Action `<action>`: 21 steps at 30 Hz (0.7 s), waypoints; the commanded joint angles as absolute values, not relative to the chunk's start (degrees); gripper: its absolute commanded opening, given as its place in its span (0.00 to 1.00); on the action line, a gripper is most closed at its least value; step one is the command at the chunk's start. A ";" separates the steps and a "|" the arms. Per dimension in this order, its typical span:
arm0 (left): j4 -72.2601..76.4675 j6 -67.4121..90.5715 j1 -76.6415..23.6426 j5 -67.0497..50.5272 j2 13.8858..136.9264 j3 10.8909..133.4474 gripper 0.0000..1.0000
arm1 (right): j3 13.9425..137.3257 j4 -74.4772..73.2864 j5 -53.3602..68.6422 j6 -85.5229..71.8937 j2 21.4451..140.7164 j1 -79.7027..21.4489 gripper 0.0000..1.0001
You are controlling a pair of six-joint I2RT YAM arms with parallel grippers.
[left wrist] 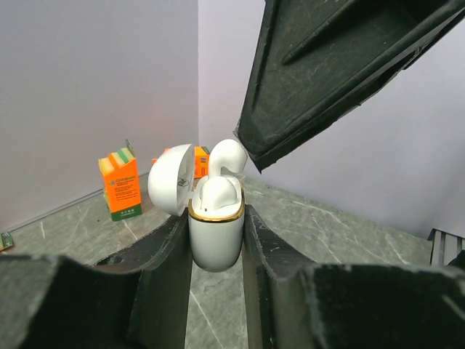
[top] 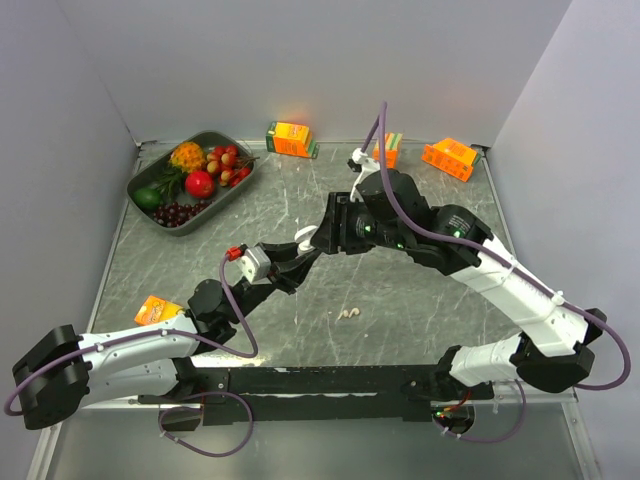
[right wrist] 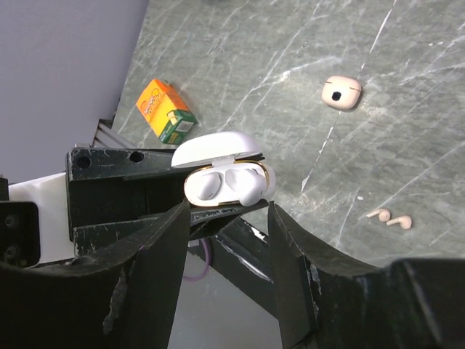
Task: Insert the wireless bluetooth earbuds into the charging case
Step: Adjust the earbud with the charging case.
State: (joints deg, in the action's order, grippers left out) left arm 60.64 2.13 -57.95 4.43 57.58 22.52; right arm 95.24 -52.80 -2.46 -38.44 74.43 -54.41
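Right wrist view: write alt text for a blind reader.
An open glossy white charging case, gold-rimmed, two white earbuds inside, is clamped in the left hand. The right hand stands open before it; two small beige earbuds lie on the grey marbled table.

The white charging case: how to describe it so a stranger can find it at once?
Follow the left arm out to the left gripper above the middle of the table. The white charging case is clamped between its fingers. Unlike the pale beige pod lying on the table, it has a gold rim and an open lid.
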 commanded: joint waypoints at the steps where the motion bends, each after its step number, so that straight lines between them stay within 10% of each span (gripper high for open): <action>1: 65.04 2.81 -58.10 3.61 56.08 22.06 0.01 | 96.51 -54.50 -5.97 -35.34 70.50 -54.76 0.55; 21: 66.97 27.15 -47.64 -38.83 54.57 23.90 0.01 | 75.05 -30.05 12.92 -2.03 47.81 -54.58 0.75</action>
State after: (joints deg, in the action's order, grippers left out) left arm 61.89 19.53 -48.90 -27.29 51.75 21.54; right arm 74.04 -34.06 6.70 -9.02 47.53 -54.39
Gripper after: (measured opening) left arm 0.330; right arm 0.738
